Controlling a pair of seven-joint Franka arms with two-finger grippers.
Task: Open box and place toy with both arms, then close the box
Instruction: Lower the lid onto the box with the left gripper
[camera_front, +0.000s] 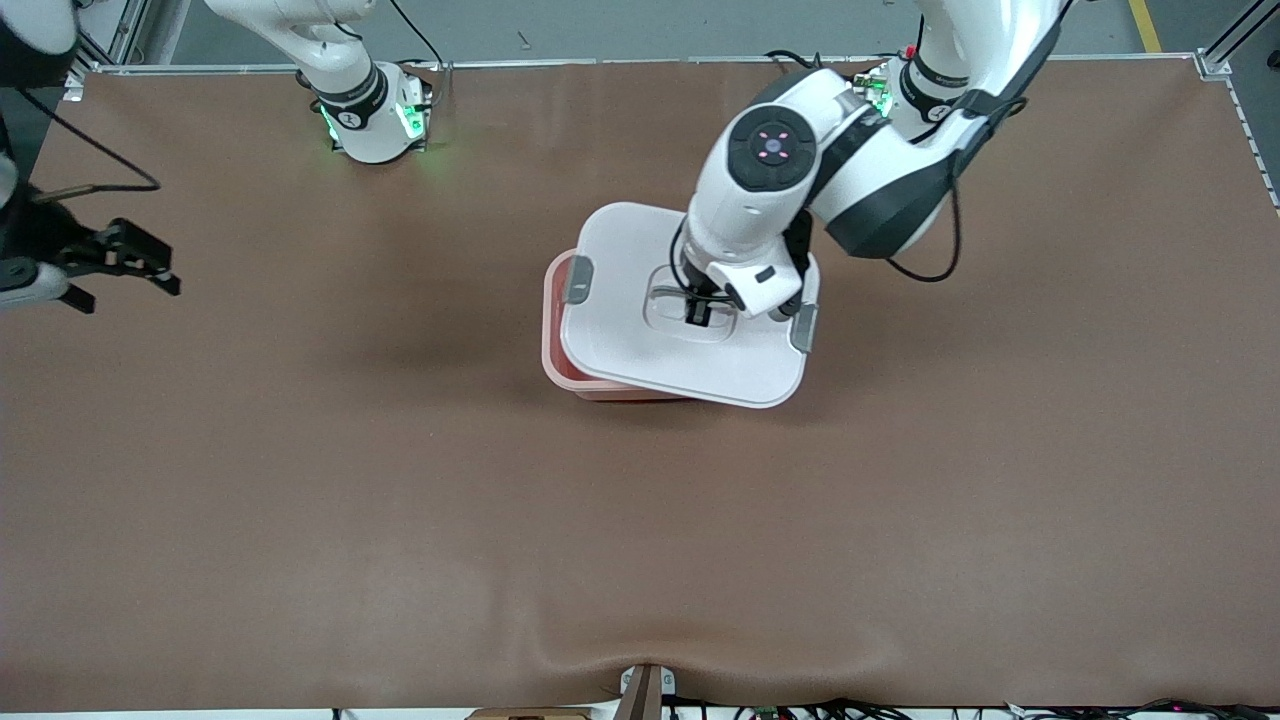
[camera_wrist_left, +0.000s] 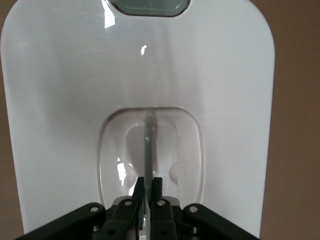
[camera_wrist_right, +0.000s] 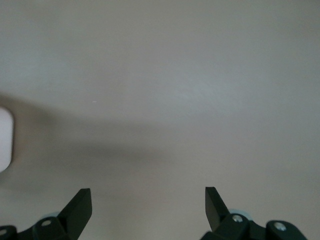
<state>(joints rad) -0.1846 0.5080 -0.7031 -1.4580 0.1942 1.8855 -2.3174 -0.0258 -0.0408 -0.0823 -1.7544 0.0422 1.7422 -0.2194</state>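
The pale pink box (camera_front: 556, 345) stands mid-table. Its white lid (camera_front: 640, 350) is held up askew over it, shifted toward the left arm's end, so the pink rim shows at the right arm's end. My left gripper (camera_front: 697, 312) is over the lid's middle, shut on the clear recessed handle (camera_wrist_left: 148, 145); the thin bar runs between its fingertips (camera_wrist_left: 148, 182). Grey clips (camera_front: 578, 279) (camera_front: 803, 327) sit on the lid's two sides. My right gripper (camera_front: 130, 290) is moving, open, above the table's right-arm end, nothing between its fingers (camera_wrist_right: 148, 197). The toy is out of view.
The brown table mat (camera_front: 400, 480) stretches around the box. The arms' green-lit bases (camera_front: 375, 125) stand along the table's edge farthest from the front camera. A small mount (camera_front: 645, 690) sits at the edge nearest that camera.
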